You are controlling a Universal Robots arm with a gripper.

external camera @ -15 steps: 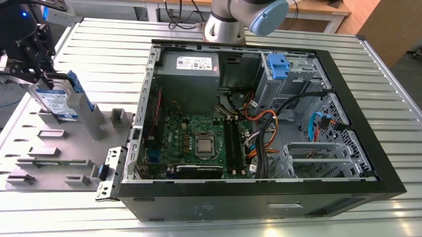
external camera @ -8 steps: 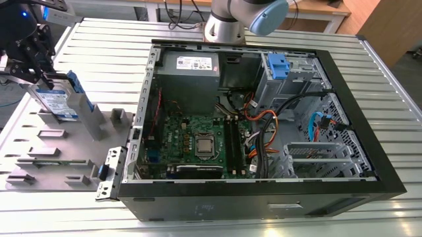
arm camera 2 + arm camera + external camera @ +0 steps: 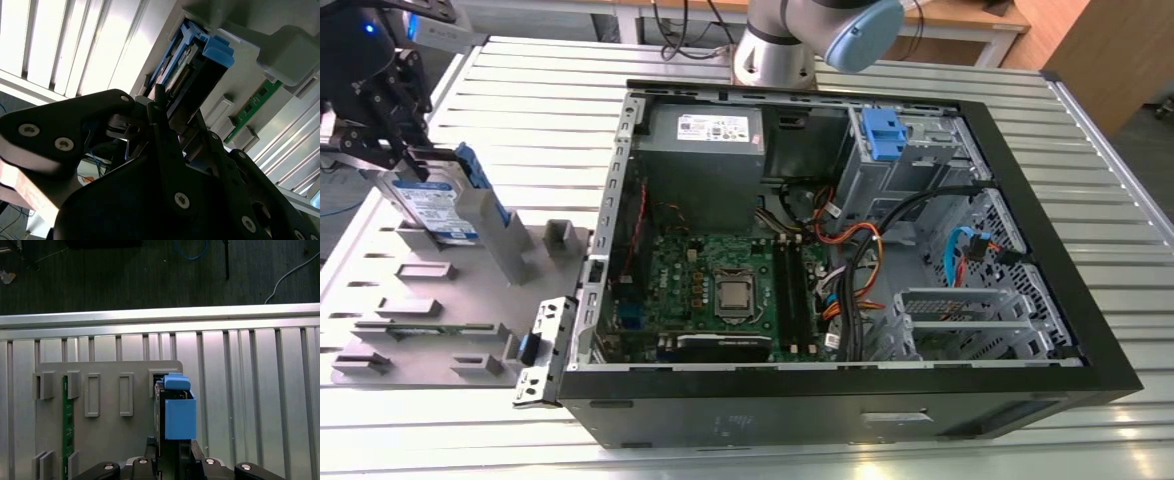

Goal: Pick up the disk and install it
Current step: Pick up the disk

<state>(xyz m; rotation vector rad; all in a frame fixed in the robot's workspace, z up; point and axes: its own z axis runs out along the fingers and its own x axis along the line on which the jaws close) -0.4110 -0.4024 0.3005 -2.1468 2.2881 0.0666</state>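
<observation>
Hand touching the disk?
Yes. In the second wrist view the hand sits right at the end of the disk, with its fingers closed on it.

Bright, even light from overhead falls on the slatted metal table (image 3: 534, 80), and the open computer case (image 3: 1067, 370) holds soft shade along its inner walls. In the second wrist view the table's slats blaze white with glare, while the black gripper (image 3: 180, 102) sits in deep shadow. In the first wrist view the slats shine pale towards the table's edge, and the floor (image 3: 125, 275) beyond it is dim.
</observation>
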